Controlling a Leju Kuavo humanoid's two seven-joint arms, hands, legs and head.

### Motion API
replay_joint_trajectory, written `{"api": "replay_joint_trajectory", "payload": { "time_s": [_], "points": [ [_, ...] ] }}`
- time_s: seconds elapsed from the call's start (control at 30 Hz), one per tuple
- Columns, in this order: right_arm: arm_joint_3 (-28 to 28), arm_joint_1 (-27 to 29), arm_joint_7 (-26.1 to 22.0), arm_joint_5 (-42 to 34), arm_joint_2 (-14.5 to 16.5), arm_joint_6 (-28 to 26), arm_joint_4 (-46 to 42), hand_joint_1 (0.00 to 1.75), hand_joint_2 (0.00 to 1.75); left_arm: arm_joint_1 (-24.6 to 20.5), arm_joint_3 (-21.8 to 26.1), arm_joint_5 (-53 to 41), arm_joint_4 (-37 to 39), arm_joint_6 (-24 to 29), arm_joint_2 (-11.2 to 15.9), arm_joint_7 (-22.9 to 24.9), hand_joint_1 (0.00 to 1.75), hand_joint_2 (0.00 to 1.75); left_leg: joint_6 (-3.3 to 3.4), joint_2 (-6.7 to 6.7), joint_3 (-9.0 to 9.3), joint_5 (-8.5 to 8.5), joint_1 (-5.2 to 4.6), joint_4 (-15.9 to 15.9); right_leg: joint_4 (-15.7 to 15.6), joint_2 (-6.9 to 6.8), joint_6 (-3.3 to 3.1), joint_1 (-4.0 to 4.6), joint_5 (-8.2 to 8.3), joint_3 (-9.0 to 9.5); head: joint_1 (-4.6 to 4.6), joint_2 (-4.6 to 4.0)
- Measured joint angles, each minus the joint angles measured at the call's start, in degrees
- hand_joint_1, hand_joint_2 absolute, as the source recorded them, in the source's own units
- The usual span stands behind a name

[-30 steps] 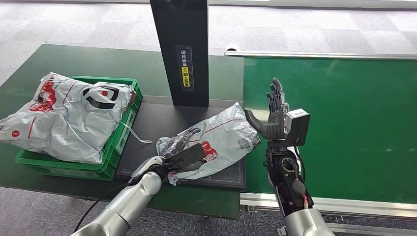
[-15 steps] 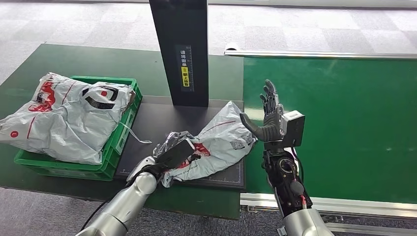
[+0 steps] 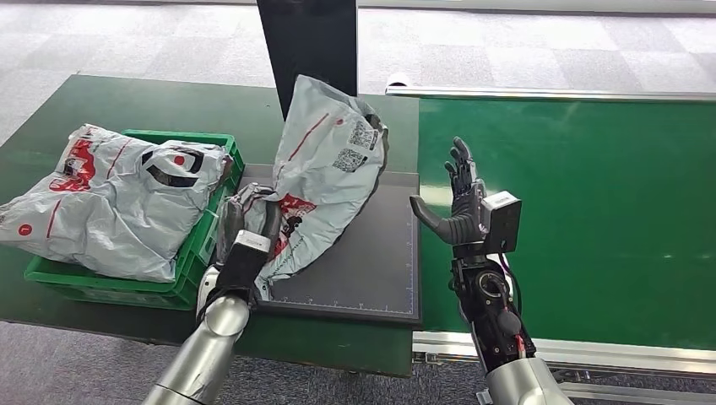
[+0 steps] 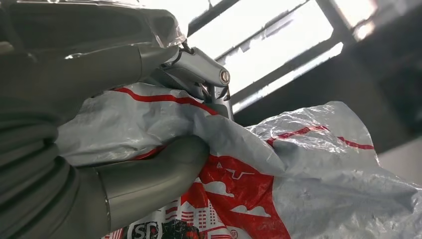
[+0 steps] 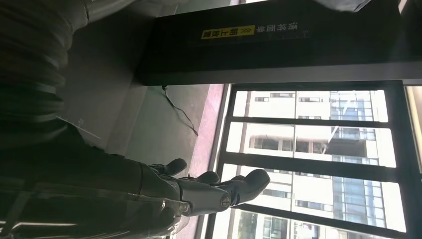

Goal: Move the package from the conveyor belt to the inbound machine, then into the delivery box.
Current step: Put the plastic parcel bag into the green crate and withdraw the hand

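Head view: the left arm rises from below toward the near-left corner of the dark scanning platform of the inbound machine, forearm angled upward. The left hand grips the lower end of the package, thumb and fingers closed on a bunched fold of plastic. The package, a grey poly mailer with red stripes, red printing and two square codes near its upper end, is lifted and stands nearly upright above the platform's left half, its top overlapping the machine's black post. Its surface is crumpled and its lower part is gathered at the hand.

Left wrist view: the thumb presses against the package from one side while the fingers close over it from the other.

The right arm stands upright just to the right of the platform, over the near edge of the green conveyor belt. The right hand is spread wide, fingers extended upward, thumb out toward the platform, holding nothing.

To the left of the platform, a green delivery box holds another grey mailer, which overhangs the box's left rim.
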Motion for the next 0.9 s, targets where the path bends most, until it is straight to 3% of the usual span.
{"api": "replay_joint_trajectory", "payload": {
  "time_s": [0.1, 0.23, 0.7, 0.8, 0.9],
  "points": [
    [0.0, 0.2, -0.4, 0.4, 0.0, -0.2, 0.0, 0.0, 1.75, 0.7, 1.1, -7.8, -3.7, 6.5, 0.2, 1.6, 1.75, 1.75, 0.0, 0.0, 0.0, 0.0, 0.0, 0.0, 0.0, 0.0, 0.0, 0.0, 0.0, 0.0, 0.0, 0.0],
    [0.0, 0.5, -0.6, 0.9, -0.1, -0.2, 0.0, 0.0, 1.75, 1.1, 4.7, -19.4, -6.9, 8.2, 0.1, 3.9, 1.75, 1.75, 0.0, 0.01, 0.01, 0.0, 0.0, 0.0, 0.0, 0.0, 0.0, 0.0, 0.0, 0.0, 0.0, 0.0],
    [0.0, 0.7, -0.7, 1.0, -0.1, -0.2, 0.0, 0.0, 1.75, 1.9, 8.8, -23.8, -10.3, 8.3, -0.7, 4.5, 1.75, 1.75, 0.0, 0.01, 0.0, 0.0, 0.0, 0.0, 0.0, 0.0, 0.0, 0.0, 0.0, 0.0, 0.0, 0.0],
    [0.0, 0.7, -0.8, 1.1, -0.1, -0.2, 0.0, 0.0, 1.75, 1.4, 13.6, -34.5, -11.4, 8.4, -2.4, 5.7, 1.75, 1.75, 0.0, 0.04, 0.01, 0.0, 0.0, 0.0, 0.0, 0.01, 0.0, 0.0, 0.0, 0.0, 0.01, 0.0],
    [0.0, 0.8, -1.0, 1.2, -0.1, 0.0, 0.0, 0.0, 1.75, -0.8, 20.3, -38.9, -11.4, 8.4, -2.9, 8.9, 1.75, 1.75, 0.0, 0.1, 0.02, 0.01, 0.01, 0.0, 0.0, 0.02, -0.01, 0.01, 0.01, -0.02, 0.01, 0.0]
  ]
}}
